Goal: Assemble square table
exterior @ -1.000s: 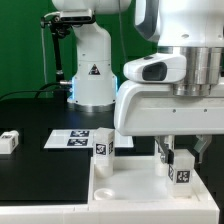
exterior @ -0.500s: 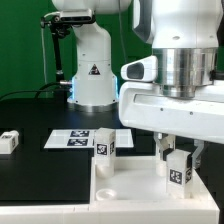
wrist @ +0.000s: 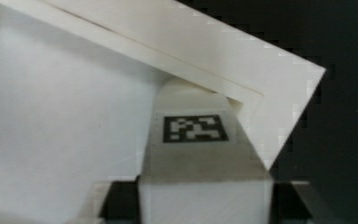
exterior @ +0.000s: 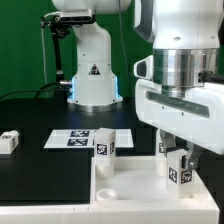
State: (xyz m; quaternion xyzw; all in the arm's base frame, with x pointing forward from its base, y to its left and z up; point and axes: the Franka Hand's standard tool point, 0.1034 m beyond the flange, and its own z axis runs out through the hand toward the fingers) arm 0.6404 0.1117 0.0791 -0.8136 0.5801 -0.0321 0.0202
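Over the square top (exterior: 128, 186), exterior view's right corner | pincer (exterior: 178, 160) pinching a leg (exterior: 181, 174) | best: hold it upright, turn gently, no forcing.

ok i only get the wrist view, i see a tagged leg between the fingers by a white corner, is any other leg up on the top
Observer: yes, the exterior view shows a second leg standing upright at the far edge of the table top, to that view's left of the gripper.
Operator: any legs lying loose
Observer: one loose leg lies on the black table at the exterior view's left edge, apart from the top.
Operator: and the marker board
Observer: the marker board lies flat behind the top, between the loose leg and the gripper.
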